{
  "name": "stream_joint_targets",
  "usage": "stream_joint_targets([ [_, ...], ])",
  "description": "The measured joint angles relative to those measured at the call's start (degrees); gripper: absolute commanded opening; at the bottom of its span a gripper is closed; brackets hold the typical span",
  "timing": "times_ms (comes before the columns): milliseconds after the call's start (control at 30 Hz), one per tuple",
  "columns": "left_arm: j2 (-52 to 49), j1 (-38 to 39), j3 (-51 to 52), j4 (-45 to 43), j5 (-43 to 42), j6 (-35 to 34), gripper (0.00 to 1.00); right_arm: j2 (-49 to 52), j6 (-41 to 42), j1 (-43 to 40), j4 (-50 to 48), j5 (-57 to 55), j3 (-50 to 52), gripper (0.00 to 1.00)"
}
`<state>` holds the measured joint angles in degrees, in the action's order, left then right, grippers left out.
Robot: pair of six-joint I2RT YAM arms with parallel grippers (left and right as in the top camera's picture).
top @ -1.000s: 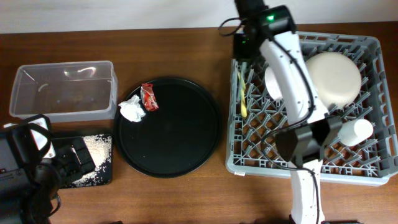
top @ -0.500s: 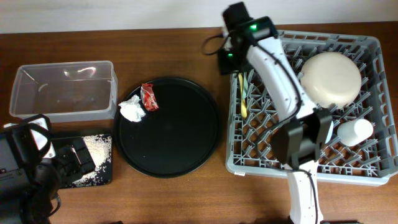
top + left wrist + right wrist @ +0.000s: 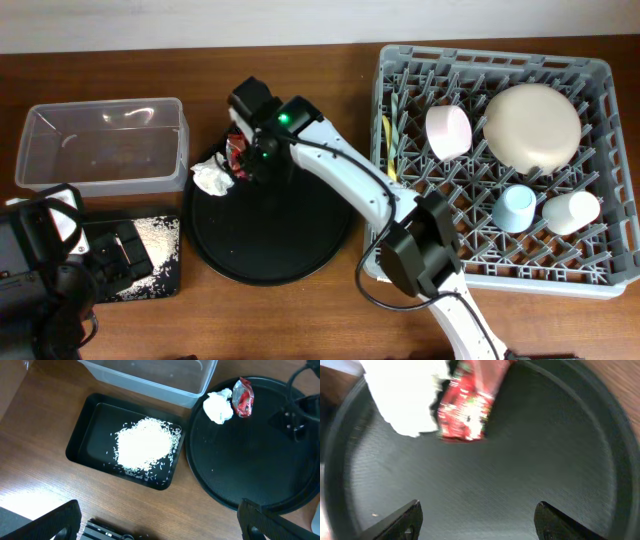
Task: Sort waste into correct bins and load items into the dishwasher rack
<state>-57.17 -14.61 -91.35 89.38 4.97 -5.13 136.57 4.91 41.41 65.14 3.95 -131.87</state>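
Lower left, the left gripper point(image 3: 159, 510) hangs with jaws spread wide, empty; only its wrist view shows the rice heap point(image 3: 145, 447) whole in the shallow black tray point(image 3: 82, 435), below the clear tub point(image 3: 150, 375). At centre the right gripper point(image 3: 477, 507), jaws apart on nothing, hovers over the round tray point(image 3: 520, 485); its wrist view bares the red wrapper point(image 3: 465, 410) touching the napkin point(image 3: 405, 395), half hidden overhead; the overhead view alone shows the whole rack point(image 3: 600, 270), at right.

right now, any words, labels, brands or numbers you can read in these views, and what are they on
No text can be read in any view.
red wrapper: pale print on the red, too blurred to read in the right wrist view and too small in the other two.
Everything else in view: no lettering or labels show.
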Motion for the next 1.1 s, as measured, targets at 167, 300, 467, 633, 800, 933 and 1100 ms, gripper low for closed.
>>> stream_joint_targets([
  [167, 0.0, 0.0, 0.0, 0.0, 0.0, 0.0, 0.99, -3.3, 1.7, -5.9, 4.5, -1.1, -0.1, 0.77],
  [300, 0.0, 0.0, 0.0, 0.0, 0.0, 0.0, 0.99, -12.3, 5.8, -14.6, 5.1, -0.3, -0.2, 0.86],
  [467, 0.0, 0.0, 0.0, 0.0, 0.0, 0.0, 0.99, -23.8, 8.9, -24.7, 5.8, 0.9, -1.5, 0.98],
  [633, 0.0, 0.0, 0.0, -0.1, -0.7, -0.2, 0.99, -29.4, 10.1, -30.7, 8.0, 1.6, -2.4, 0.98],
  [800, -0.7, 0.0, 0.9, -13.7, -11.3, -2.4, 0.99, -27.5, 10.1, -32.9, 8.3, 1.7, -2.1, 0.98],
  [933, -4.8, 0.0, 4.1, -19.6, -17.6, -1.7, 0.99, -27.3, 10.1, -33.0, 8.5, 1.8, -2.1, 0.98],
  [1100, -19.0, 2.1, 5.7, -21.7, -24.0, -1.1, 0.99, -27.3, 10.2, -33.0, 8.6, 1.8, -2.1, 0.98],
])
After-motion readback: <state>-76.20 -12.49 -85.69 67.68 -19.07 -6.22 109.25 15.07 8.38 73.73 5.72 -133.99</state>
